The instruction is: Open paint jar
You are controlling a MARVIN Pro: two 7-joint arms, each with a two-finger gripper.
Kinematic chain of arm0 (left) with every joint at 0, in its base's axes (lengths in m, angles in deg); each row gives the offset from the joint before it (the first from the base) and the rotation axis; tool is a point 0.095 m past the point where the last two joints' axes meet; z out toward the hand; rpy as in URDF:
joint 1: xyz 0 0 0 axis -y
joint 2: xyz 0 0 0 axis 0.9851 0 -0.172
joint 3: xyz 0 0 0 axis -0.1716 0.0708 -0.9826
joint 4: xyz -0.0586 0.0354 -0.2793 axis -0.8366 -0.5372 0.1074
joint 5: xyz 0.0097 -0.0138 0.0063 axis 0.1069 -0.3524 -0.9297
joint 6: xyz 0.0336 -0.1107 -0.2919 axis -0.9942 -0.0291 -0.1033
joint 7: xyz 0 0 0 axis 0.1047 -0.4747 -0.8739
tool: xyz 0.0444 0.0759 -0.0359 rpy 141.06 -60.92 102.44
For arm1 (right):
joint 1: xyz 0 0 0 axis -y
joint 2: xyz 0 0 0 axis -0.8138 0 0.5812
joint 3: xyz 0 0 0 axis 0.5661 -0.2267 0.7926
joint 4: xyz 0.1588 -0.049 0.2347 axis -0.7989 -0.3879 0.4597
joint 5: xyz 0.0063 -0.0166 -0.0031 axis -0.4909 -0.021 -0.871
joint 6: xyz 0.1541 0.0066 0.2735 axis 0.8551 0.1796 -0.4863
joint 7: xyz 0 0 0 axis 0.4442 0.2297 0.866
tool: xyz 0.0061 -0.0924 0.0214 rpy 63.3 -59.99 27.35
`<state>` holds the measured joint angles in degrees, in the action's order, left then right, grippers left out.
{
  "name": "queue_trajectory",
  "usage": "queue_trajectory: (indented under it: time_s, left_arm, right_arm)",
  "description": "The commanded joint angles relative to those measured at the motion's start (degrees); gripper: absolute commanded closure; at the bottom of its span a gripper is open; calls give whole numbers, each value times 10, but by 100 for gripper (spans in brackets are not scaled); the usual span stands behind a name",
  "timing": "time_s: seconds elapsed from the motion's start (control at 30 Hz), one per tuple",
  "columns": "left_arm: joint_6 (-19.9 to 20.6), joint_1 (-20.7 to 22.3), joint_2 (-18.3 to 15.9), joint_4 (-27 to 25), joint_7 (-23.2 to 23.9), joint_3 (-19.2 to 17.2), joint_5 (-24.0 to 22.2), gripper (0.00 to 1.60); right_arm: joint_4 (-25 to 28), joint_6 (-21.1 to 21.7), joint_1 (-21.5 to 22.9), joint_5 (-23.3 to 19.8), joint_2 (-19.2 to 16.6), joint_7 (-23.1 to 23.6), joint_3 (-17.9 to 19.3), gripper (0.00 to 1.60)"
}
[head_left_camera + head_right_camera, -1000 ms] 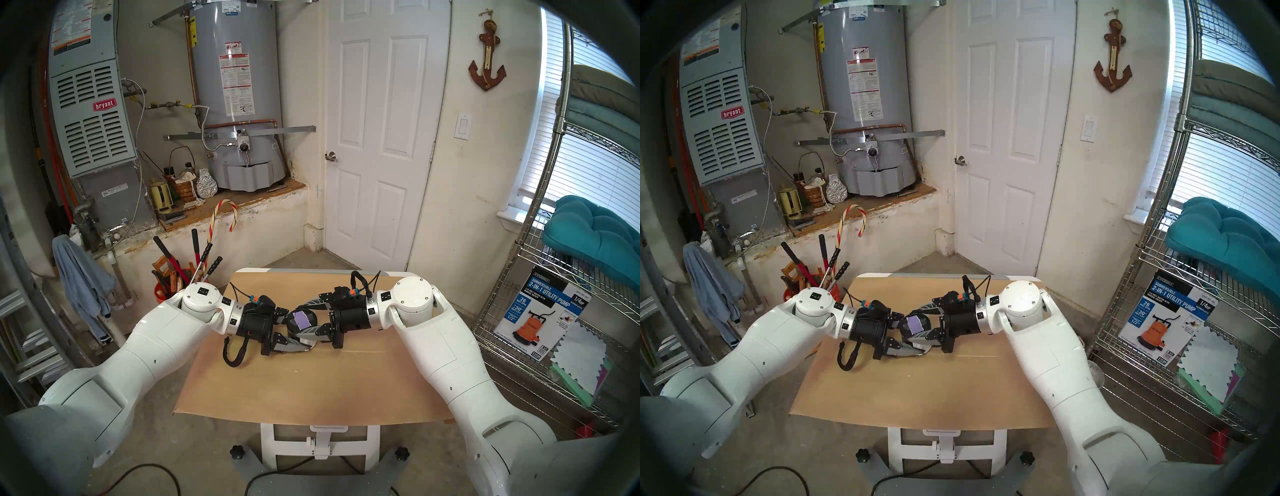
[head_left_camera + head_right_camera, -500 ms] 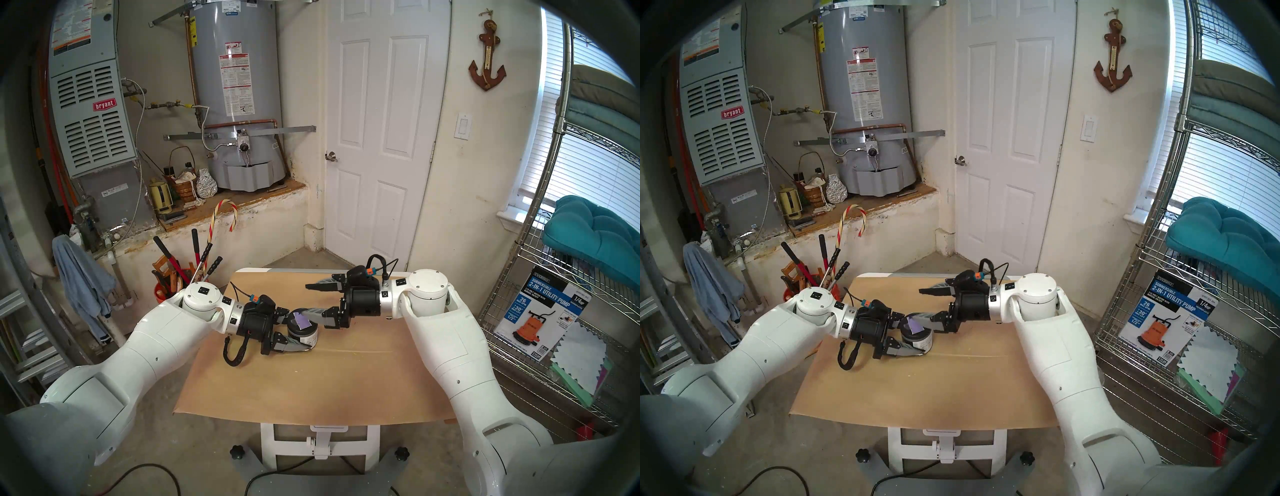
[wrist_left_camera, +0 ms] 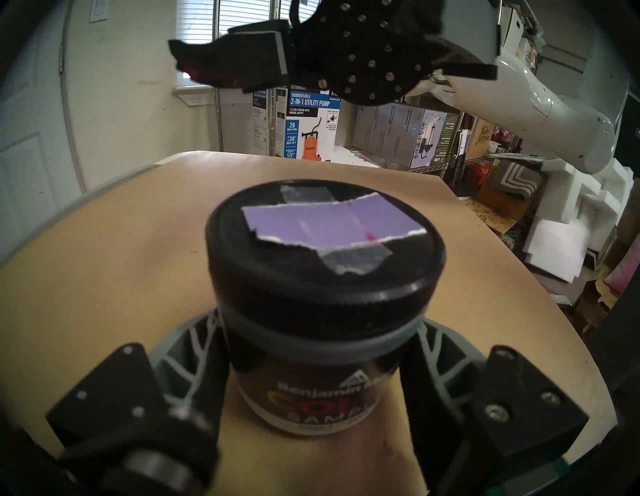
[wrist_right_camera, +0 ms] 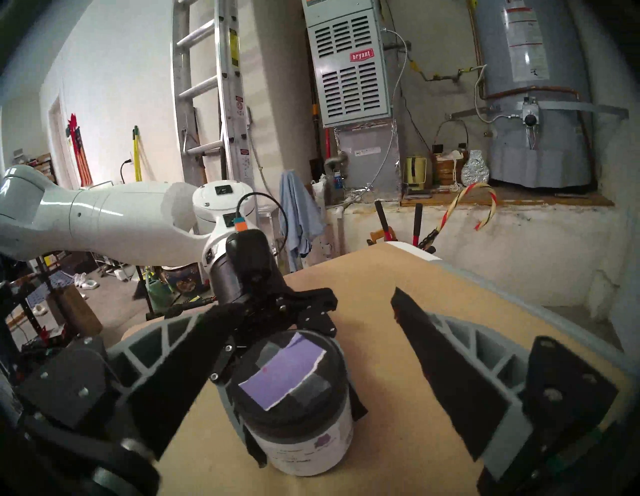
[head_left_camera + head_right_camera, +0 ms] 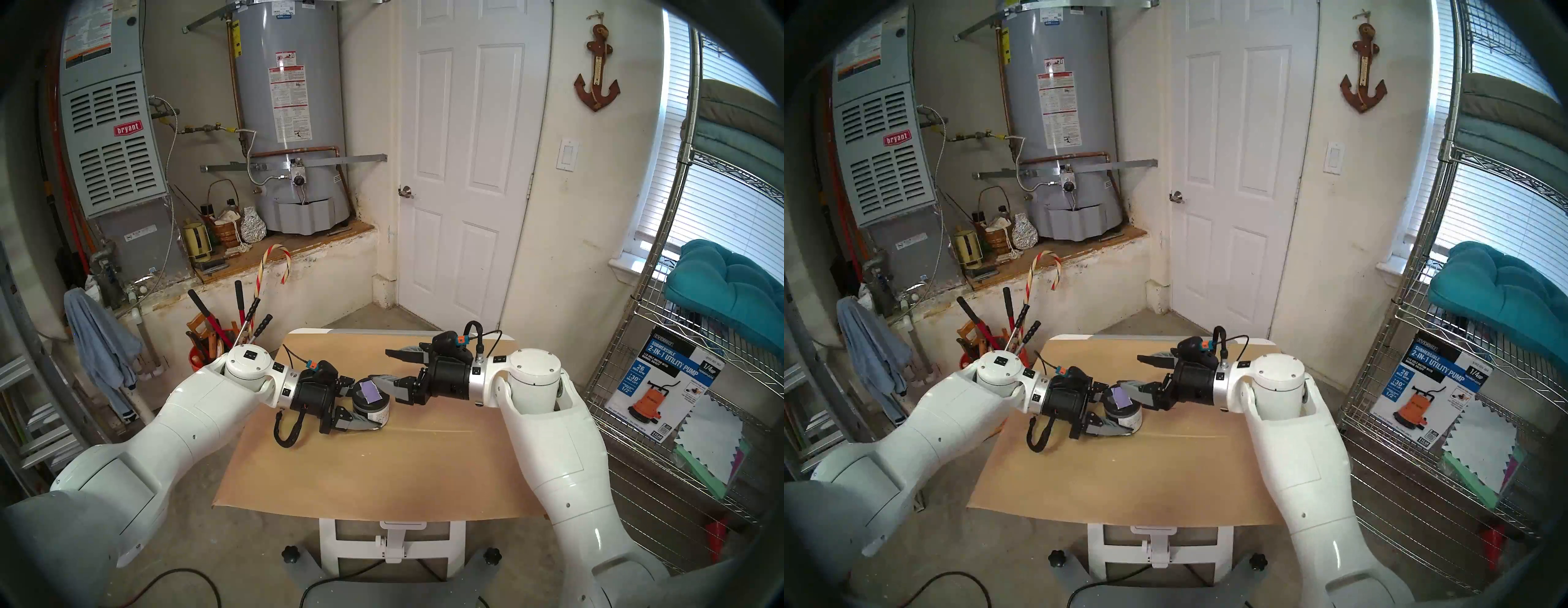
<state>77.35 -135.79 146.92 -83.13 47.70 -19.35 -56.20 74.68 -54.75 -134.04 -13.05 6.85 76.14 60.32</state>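
Observation:
The paint jar point(image 5: 376, 414) stands upright on the brown paper-covered table point(image 5: 382, 467), left of centre. Its black lid point(image 5: 368, 392) with the lavender swatch sits on top. My left gripper point(image 5: 368, 405) is shut on the jar's body below the lid, one finger on each side, as the left wrist view shows point(image 3: 322, 346). My right gripper point(image 5: 379, 365) is open and empty, raised just right of the lid and not touching it. In the right wrist view the jar point(image 4: 301, 433) lies between and below its spread fingers point(image 4: 450, 381).
A bucket of long-handled tools point(image 5: 220, 339) stands off the table's far left corner. A wire shelf with a pump box point(image 5: 662, 382) stands to the right. The table's far edge is close behind the right gripper.
One second ago my right gripper was closed around the lid. It has let go, opened, lifted and drawn back to the right. The jar and left gripper have not moved.

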Motion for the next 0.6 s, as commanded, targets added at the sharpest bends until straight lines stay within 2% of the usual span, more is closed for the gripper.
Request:
queue_trajectory:
  time_s: [0.0, 0.23, 0.43, 0.57]
  left_arm:
    - [-1, 1, 2, -2, -1, -1, -1, 160]
    - [-3, 1, 0, -2, 0, 2, -4, 160]
    - [-5, 1, 0, -2, 0, 3, -5, 160]
    - [-6, 1, -1, -2, -1, 4, -6, 160]
  right_arm:
    - [70, 9, -63, 3, 18, -23, -8, 0]
    - [120, 1, -111, 24, 25, -66, -21, 0]
    - [164, 2, -159, 58, 47, -128, -35, 0]
    - [179, -3, -178, 69, 46, -171, -53, 0]
